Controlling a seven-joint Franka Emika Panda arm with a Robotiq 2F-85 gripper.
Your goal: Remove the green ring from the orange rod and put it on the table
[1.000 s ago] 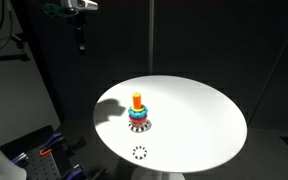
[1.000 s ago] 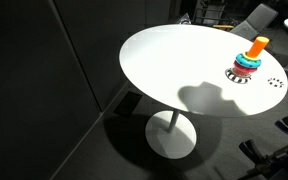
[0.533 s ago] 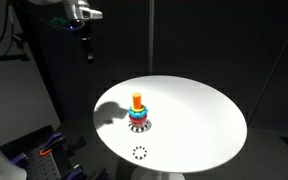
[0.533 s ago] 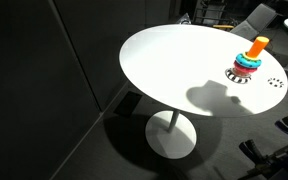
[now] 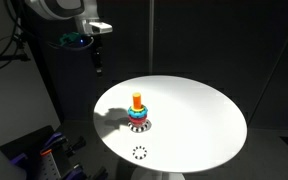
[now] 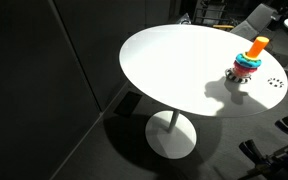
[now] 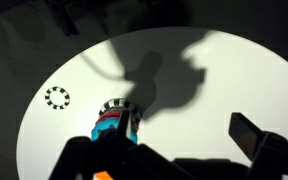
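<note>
Round table (image 5: 199, 115) with a smooth, matte white top; the dark, blocky gripper (image 5: 97, 66) hangs in the air off its 10 o'clock rim, with its fingers (image 7: 252, 138) spread apart in the wrist view. Toward 9 o'clock of the top's centre stands a round black-and-white patterned base (image 5: 139, 127) bearing the upright cylindrical orange rod (image 5: 137, 99). Glossy donut rings are stacked round the rod, the green ring (image 5: 137, 110) threaded among them but barely resolvable.

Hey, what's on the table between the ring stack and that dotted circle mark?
Nothing: the white table is bare between the ring stack and the dotted circle, seen in an exterior view.
</note>
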